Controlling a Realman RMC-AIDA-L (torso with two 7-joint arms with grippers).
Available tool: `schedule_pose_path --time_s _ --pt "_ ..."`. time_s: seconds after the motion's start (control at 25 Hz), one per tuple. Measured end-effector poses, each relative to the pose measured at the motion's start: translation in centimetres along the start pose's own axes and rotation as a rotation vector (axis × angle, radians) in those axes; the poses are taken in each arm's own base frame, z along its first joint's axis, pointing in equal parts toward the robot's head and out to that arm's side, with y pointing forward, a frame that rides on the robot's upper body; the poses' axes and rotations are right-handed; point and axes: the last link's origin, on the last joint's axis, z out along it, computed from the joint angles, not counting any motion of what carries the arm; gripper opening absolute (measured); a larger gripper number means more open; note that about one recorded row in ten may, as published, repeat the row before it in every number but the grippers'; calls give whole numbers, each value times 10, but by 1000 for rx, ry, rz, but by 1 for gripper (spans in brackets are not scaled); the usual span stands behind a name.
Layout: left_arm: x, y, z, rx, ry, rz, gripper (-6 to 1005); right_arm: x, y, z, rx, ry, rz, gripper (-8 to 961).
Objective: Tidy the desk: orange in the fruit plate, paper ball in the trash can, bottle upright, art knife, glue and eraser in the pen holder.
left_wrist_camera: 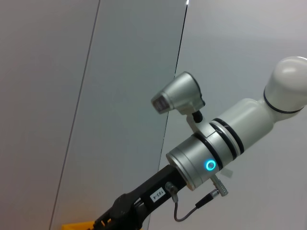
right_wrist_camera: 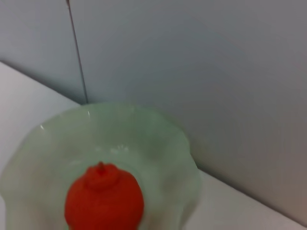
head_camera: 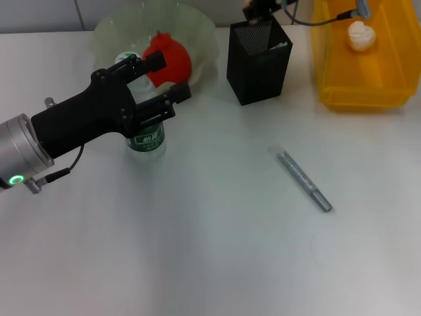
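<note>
One tool is left loose on the surface (head_camera: 197, 263): the art knife (head_camera: 304, 180), a slim grey stick lying nearest of all, toward four o'clock from the middle. Its long axis runs from ten o'clock to four o'clock, and nothing touches it.

Farther back at nine o'clock the left gripper (head_camera: 160, 80) reaches in from the left edge with its black fingers (head_camera: 172, 93) spread wide on either side of the bottle (head_camera: 145, 139). The bottle stands upright with its green label facing the head camera, just in front of the fruit plate (head_camera: 204, 39); I cannot tell whether the pads actually touch it. The orange (head_camera: 170, 58) already lies in the plate, right behind the fingers.

At twelve o'clock stands the black mesh pen holder (head_camera: 258, 61), and over its far rim hangs the right gripper (head_camera: 260, 9), cut off by the frame edge, so I cannot tell how its fingers stand. At one o'clock the yellow trash can (head_camera: 360, 66) holds the paper ball (head_camera: 361, 34).

The knife lies at five o'clock from the holder, well apart from the left fingers. The right arm's fingers should close across the knife's slanted axis.
</note>
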Motion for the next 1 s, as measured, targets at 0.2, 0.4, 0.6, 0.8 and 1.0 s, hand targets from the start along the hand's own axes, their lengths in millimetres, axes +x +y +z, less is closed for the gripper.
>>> schedule_pose_path --time_s 0.2,0.4,0.6,0.8,1.0 --pt "0 0 0 0 0 -1 773 5 2 8 8 49 -15 260" --pt "0 -1 2 -1 -3 1 773 6 2 13 15 51 -12 260" --pt "0 -1 2 1 -3 3 773 4 3 11 16 33 -16 336" --pt "0 -2 -1 11 -4 5 773 0 8 -9 -14 22 -31 493" --pt "1 -2 1 9 -4 7 773 14 21 -34 -85 140 -13 606"
